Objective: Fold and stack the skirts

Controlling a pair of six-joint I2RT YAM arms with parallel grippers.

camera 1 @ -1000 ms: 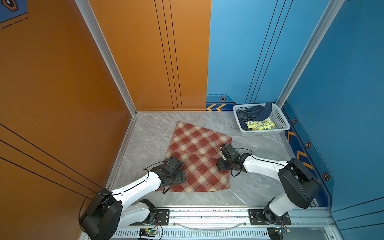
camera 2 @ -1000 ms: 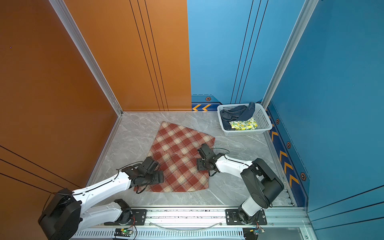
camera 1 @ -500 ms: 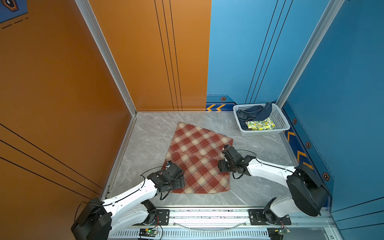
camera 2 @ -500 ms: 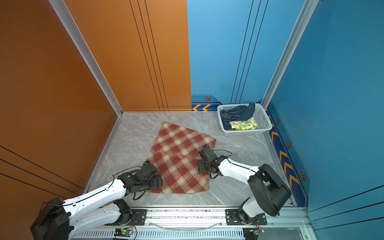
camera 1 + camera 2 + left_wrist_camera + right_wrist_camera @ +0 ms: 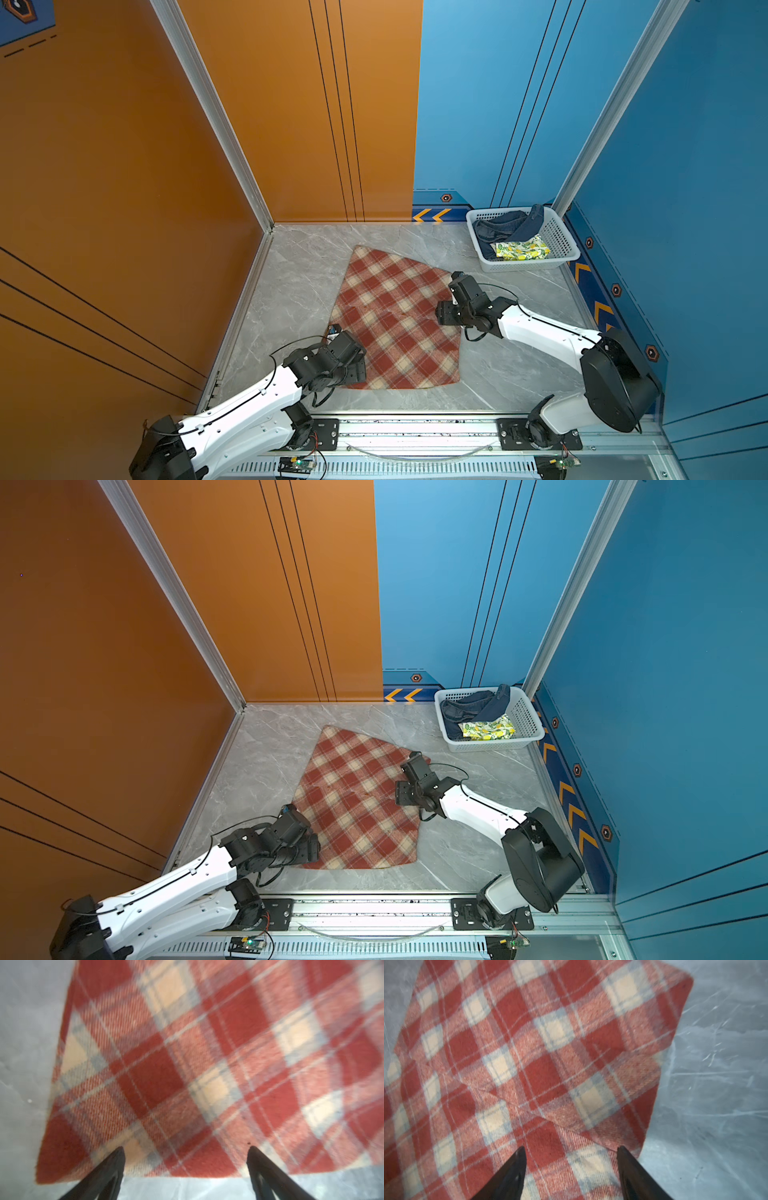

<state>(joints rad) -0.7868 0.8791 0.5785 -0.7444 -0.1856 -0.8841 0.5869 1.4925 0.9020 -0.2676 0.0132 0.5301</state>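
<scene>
The red-and-cream plaid skirt (image 5: 395, 316) (image 5: 357, 804) lies spread on the grey marble surface, with a fold line across its middle. My left gripper (image 5: 357, 370) (image 5: 186, 1148) is open at the skirt's near-left corner, its fingers over the hem (image 5: 145, 1172) with nothing between them. My right gripper (image 5: 442, 318) (image 5: 571, 1147) is open low over the skirt's right edge, where an upper layer of plaid (image 5: 571, 1084) overlaps a lower one. The dark blue denim skirt (image 5: 498, 226) and the lemon-print skirt (image 5: 521, 249) lie bunched in the basket.
The white perforated basket (image 5: 528, 264) (image 5: 494, 744) stands at the back right corner. Orange and blue walls close in the left, back and right sides. A metal rail (image 5: 415, 424) with both arm bases runs along the front edge.
My left gripper has drawn back slightly toward the front, still near the skirt's near-left corner. The right jaws have spread a little wider in nearly the same spot.
</scene>
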